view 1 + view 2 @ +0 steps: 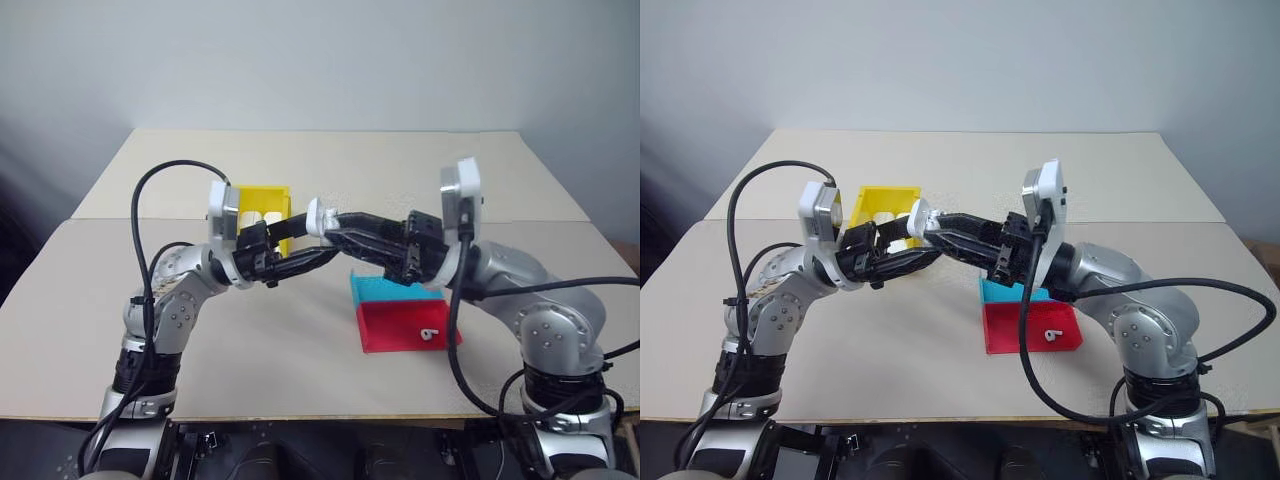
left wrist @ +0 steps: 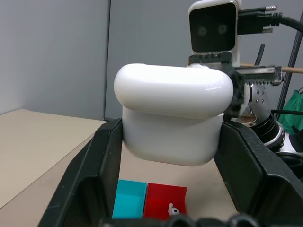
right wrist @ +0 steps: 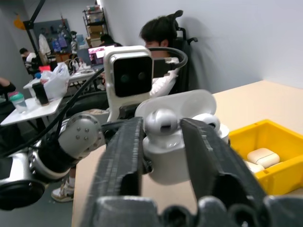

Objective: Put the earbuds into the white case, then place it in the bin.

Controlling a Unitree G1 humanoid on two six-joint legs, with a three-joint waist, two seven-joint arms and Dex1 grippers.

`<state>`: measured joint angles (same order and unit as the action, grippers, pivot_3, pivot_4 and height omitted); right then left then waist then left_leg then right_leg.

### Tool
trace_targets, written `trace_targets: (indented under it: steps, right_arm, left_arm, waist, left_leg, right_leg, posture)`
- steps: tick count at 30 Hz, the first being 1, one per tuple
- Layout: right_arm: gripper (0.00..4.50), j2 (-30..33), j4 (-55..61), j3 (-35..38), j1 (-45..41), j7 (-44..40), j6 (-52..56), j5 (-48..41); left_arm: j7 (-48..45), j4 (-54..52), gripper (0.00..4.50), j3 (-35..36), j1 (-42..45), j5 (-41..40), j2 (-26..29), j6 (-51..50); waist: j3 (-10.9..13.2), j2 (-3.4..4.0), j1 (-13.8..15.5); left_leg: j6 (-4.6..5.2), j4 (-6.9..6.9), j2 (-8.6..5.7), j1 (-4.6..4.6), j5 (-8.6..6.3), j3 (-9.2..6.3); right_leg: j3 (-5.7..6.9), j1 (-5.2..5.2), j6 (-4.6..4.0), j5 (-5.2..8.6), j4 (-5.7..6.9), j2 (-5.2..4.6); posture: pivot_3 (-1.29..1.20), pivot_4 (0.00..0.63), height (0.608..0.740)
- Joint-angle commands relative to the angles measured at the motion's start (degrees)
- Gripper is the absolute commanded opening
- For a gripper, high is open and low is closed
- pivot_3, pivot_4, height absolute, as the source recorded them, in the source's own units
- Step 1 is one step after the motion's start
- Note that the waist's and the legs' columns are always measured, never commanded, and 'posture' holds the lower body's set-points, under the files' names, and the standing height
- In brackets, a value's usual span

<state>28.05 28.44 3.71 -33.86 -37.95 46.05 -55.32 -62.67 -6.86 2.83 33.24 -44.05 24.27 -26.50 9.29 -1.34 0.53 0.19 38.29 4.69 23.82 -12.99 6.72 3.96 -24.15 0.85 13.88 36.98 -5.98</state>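
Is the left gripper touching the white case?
Touching. The left wrist view shows the left gripper with both black fingers pressed against the white case.

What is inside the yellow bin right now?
The yellow bin holds at least two closed white cases; its near wall and the right claw hide the rest of its floor.

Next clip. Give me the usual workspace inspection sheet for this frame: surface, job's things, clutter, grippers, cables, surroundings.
Surface: beige table, seam across it.
Job's things: white case held above the table, lid open; one earbud at its mouth; another earbud in the red and teal tray; yellow bin holding closed cases.
Clutter: nothing seen.
Grippers: left gripper shut on the case; right gripper around the earbud at the case, grip uncertain.
Cables: black cables looping off both wrists.
Surroundings: grey wall; seated people and desks behind.
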Motion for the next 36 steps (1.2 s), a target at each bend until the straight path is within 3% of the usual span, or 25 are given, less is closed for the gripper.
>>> trace_targets:
  steps: [1,4,9,12,14,17,22,30,32,36]
  right_arm:
    - [3.02,1.06,1.54,-0.75,0.40,-1.00,-0.60,0.39]
    - [4.05,1.79,1.69,-0.38,0.25,-1.12,-0.82,0.18]
    - [4.05,7.08,3.05,4.52,1.66,-5.26,-1.23,-3.03]
    - [3.47,10.68,2.29,6.95,0.32,-7.25,-1.23,-5.08]
    - [2.74,12.59,1.67,6.77,-2.17,-8.27,-1.42,-4.67]
    - [1.78,14.73,-0.20,2.12,-8.16,-10.01,-1.74,0.39]
    - [0.02,16.30,-4.17,-11.35,-19.36,-11.18,-1.93,15.18]
    - [0.02,15.23,-10.71,-26.58,-25.91,-11.60,-5.53,35.91]
    - [0.02,15.24,-11.96,-27.65,-25.86,-11.78,-6.51,39.05]
    - [0.02,15.67,-13.39,-22.59,-24.28,-11.01,-4.77,39.06]
  left_arm:
    - [-0.37,-2.32,2.76,1.06,0.85,-1.05,-0.32,1.13]
    - [-0.40,-2.21,2.76,1.02,0.90,-0.90,-0.38,1.28]
    - [-0.43,-1.93,2.76,0.98,0.78,-0.26,-0.31,1.56]
    - [-0.45,-1.37,2.76,0.50,0.70,0.78,-0.26,2.03]
    - [-0.07,-0.82,2.76,-0.21,0.90,2.13,-0.57,2.46]
    - [1.88,0.63,2.76,-2.80,1.68,6.67,-1.68,4.40]
    - [13.85,5.13,2.76,-6.25,4.50,17.28,-7.32,7.77]
    - [14.83,5.77,2.76,-7.79,5.04,21.18,-8.77,10.21]
    - [14.71,5.13,2.76,-7.61,4.67,21.10,-8.82,10.11]
    - [15.17,2.46,2.76,-6.04,2.63,20.03,-7.96,9.50]
  waist:
    - [0.00,0.00,-0.02]
    - [0.00,0.00,-0.01]
    - [0.01,-0.01,0.19]
    - [0.01,-0.01,0.17]
    - [0.01,-0.01,0.00]
    - [0.00,0.00,-0.24]
    - [0.00,-0.01,-0.04]
    - [0.00,0.00,-0.01]
    - [0.00,0.00,0.05]
    - [0.00,-0.01,0.15]
  left_leg:
    - [0.00,0.00,0.00,0.00,0.00,0.00]
    - [0.00,0.00,0.00,0.00,0.00,0.00]
    - [0.01,0.00,0.00,0.01,-0.01,0.00]
    - [0.05,0.01,-0.02,0.02,-0.03,0.00]
    - [0.05,0.01,-0.02,0.02,-0.03,-0.01]
    - [0.05,-0.01,0.01,-0.03,-0.03,-0.01]
    - [0.05,0.02,0.00,-0.01,-0.03,0.00]
    - [0.04,0.15,0.00,0.31,-0.02,0.08]
    - [0.05,0.17,0.00,0.31,-0.03,0.05]
    - [0.06,0.25,0.01,0.33,-0.03,0.03]
  right_leg:
    - [0.00,0.00,0.00,0.00,0.00,0.00]
    - [0.00,0.00,0.00,0.00,0.01,0.00]
    - [0.00,0.01,0.00,0.00,-0.03,0.00]
    - [0.01,0.02,0.00,0.00,-0.07,-0.02]
    - [0.01,0.02,0.00,0.00,-0.06,-0.02]
    - [-0.02,0.00,0.00,0.00,-0.01,0.03]
    - [-0.02,0.01,0.00,0.00,0.00,0.03]
    - [0.01,-0.23,0.01,-0.01,-0.08,-0.03]
    - [0.04,-0.23,0.01,0.00,-0.05,-0.03]
    - [0.08,-0.20,0.01,0.00,-0.02,-0.03]
  posture:
    - [0.00,0.150,0.740]
    - [0.00,0.150,0.740]
    - [0.00,0.150,0.740]
    - [0.00,0.150,0.740]
    - [0.00,0.150,0.740]
    - [0.00,0.150,0.740]
    - [0.00,0.150,0.740]
    - [0.00,0.150,0.740]
    - [0.00,0.150,0.740]
    - [0.00,0.150,0.740]
